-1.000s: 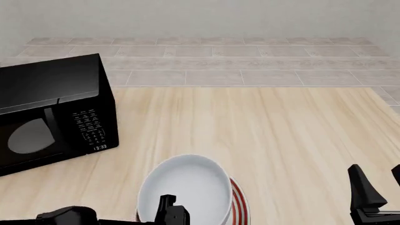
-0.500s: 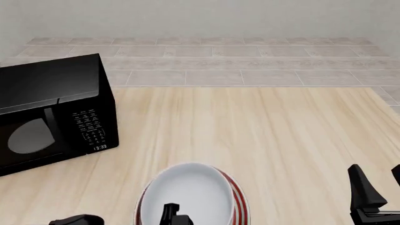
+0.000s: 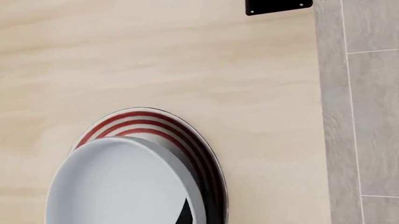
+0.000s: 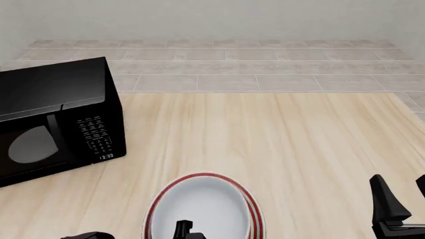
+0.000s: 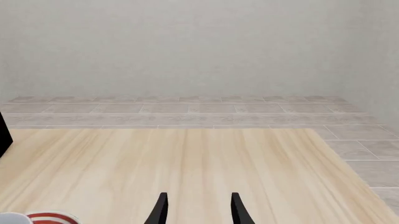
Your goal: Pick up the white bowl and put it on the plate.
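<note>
Centrally, lower frame edge: white bowl (image 4: 202, 209) sits on plate (image 4: 251, 211), red rings showing around it. Left gripper (image 4: 184, 230) at bowl's near rim, jaw state indeterminable. Right gripper (image 5: 197, 208) spread, lower right, well apart.

White bowl (image 4: 202, 206) on plate (image 4: 251, 209) — microwave (image 4: 56, 119) left.
</note>
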Action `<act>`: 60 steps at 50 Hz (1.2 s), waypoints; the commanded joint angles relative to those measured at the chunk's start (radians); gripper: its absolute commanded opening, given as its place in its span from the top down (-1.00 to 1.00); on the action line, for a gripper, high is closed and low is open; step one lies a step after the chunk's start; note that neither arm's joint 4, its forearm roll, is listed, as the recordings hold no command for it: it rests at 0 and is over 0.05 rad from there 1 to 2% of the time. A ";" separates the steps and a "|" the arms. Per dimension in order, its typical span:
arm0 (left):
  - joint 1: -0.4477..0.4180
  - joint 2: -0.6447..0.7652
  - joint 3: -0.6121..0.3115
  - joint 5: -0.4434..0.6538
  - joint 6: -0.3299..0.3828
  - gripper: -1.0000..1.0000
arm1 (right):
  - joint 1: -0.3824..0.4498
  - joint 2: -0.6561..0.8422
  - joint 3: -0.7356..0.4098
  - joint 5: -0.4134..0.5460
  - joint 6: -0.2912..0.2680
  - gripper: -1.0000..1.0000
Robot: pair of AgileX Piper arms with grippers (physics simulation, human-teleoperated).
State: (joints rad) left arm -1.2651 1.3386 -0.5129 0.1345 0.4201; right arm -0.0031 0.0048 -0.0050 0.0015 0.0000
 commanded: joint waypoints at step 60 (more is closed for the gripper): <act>0.094 -0.288 -0.067 0.296 0.112 -1.00 | 0.003 0.000 0.001 -0.001 0.000 -1.00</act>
State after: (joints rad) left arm -1.2028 1.1392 -0.5673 0.3480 0.5064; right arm -0.0031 0.0048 -0.0050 0.0015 0.0000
